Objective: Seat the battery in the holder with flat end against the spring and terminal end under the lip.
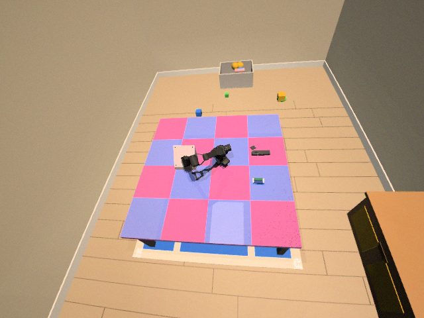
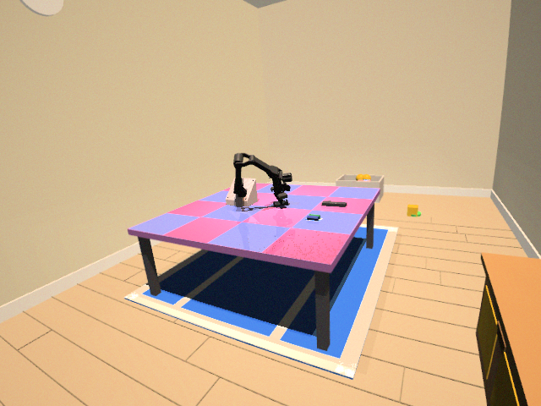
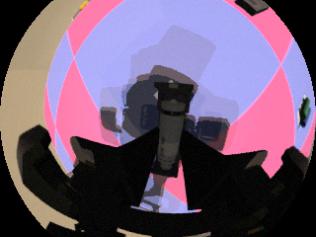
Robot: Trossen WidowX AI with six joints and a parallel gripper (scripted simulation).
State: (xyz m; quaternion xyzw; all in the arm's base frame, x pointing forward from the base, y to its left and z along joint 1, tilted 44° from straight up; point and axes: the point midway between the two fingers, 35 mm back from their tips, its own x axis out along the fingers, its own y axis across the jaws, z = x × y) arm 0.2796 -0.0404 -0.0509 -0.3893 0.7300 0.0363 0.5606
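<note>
Fingers of the black gripper (image 3: 170, 158) are clenched on a dark grey, battery-shaped cylinder (image 3: 173, 125). In the wrist view it stands roughly upright between them, its dark-capped end pointing away from the camera. The gripper hangs above the pink-and-lilac checkered desk (image 1: 185, 222), near the seam between a lilac square and a pink one.

Farthest left in the top view sits the pale square base block (image 1: 181, 152) carrying the black arm (image 1: 210, 156). The arm bends over to the right, with the gripper (image 1: 224, 160) low over the middle of the desk; whether the cylinder touches the surface cannot be told.

Further right, well apart from the gripper, a flat black rectangular bar (image 1: 260, 152) lies on a pink square with a small dark chip (image 1: 252, 147) just beside its left end. Below it, on a lilac square, rests a small green-and-blue piece with white ends (image 1: 258, 180); it is too small to make out more.
</note>
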